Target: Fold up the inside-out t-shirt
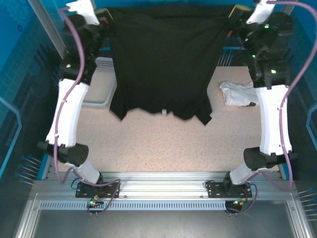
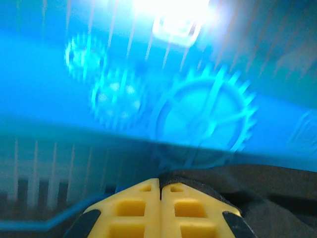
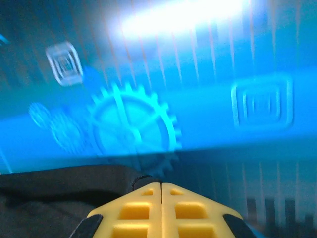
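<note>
The inside-out t-shirt [image 1: 163, 59] is black and hangs spread wide at the back of the table. Its lower edge with the sleeves trails on the tabletop, and a small white label [image 1: 165, 112] shows at that edge. My left gripper [image 1: 106, 19] is raised at the shirt's upper left corner. In the left wrist view the yellow left gripper [image 2: 160, 182] is shut on black cloth [image 2: 267, 183]. My right gripper [image 1: 234, 17] holds the upper right corner. In the right wrist view the right gripper [image 3: 161, 184] is shut on a black fold [image 3: 59, 183].
A small white folded garment [image 1: 237, 93] lies on the table at the right, beside the right arm. A pale bin [image 1: 99, 87] stands at the left, partly behind the shirt. Blue walls with gear patterns [image 2: 203, 119] close in the back and sides. Speckled tabletop [image 1: 163, 144] lies in front of the shirt.
</note>
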